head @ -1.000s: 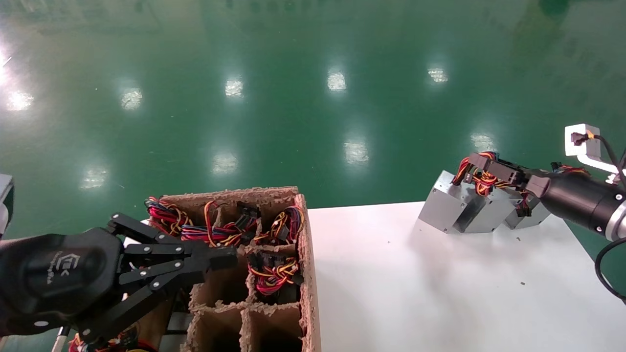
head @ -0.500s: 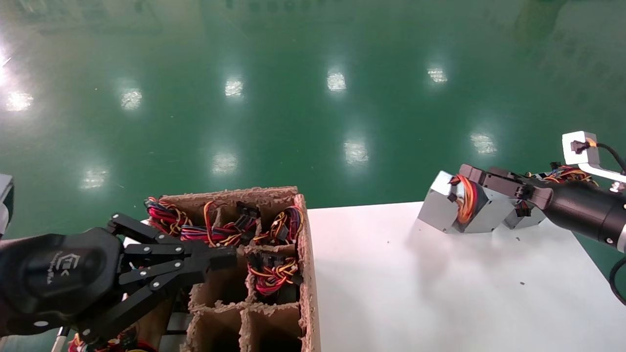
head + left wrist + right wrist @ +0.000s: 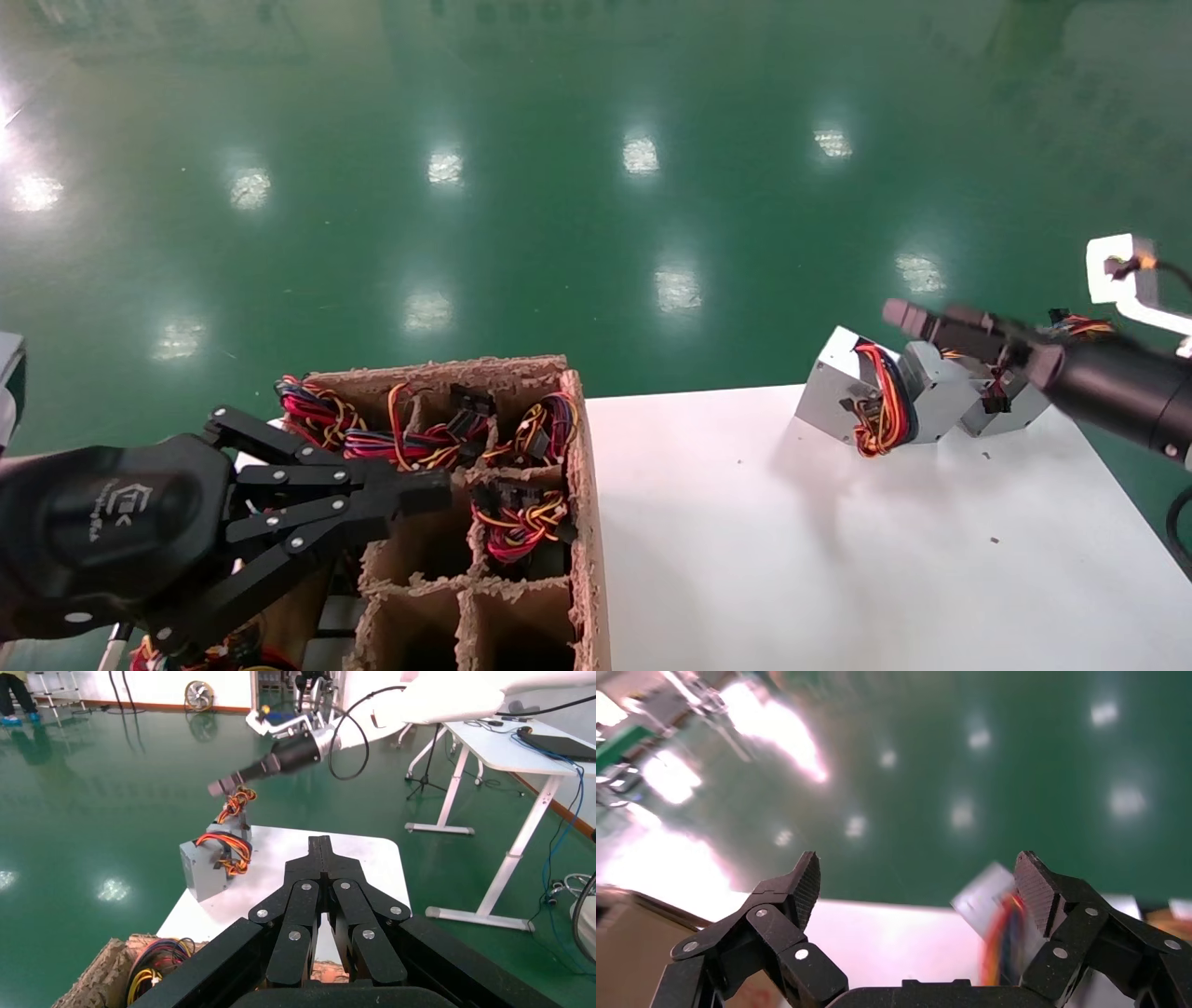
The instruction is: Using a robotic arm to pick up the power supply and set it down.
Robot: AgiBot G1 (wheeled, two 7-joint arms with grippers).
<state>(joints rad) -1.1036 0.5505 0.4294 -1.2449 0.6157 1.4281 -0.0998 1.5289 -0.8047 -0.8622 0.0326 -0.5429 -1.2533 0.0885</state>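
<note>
Since a second ago the right gripper (image 3: 908, 317) has let go of the power supply (image 3: 852, 391) and lifted away: earlier its jaws were down on the box among the wires, and now they stand wide apart and empty in the right wrist view, above and slightly behind the unit. Freed, the wire bundle (image 3: 880, 415) has dropped from the top of the box and hangs down its front face. I judge the set-down done and the arm to be retreating. The power supply rests at the far right corner of the white desk (image 3: 792, 559), touching a second identical unit (image 3: 1010, 410) just behind it to the right. It stands upright and level on the desk; its long axis seems to run across the desk's far edge, with the wired face turned toward the robot, though the view makes this hard to settle. At the left the left gripper (image 3: 410, 494) hovers, jaws closed on nothing, over the cardboard divider box (image 3: 582, 522) that holds more wired units.
</note>
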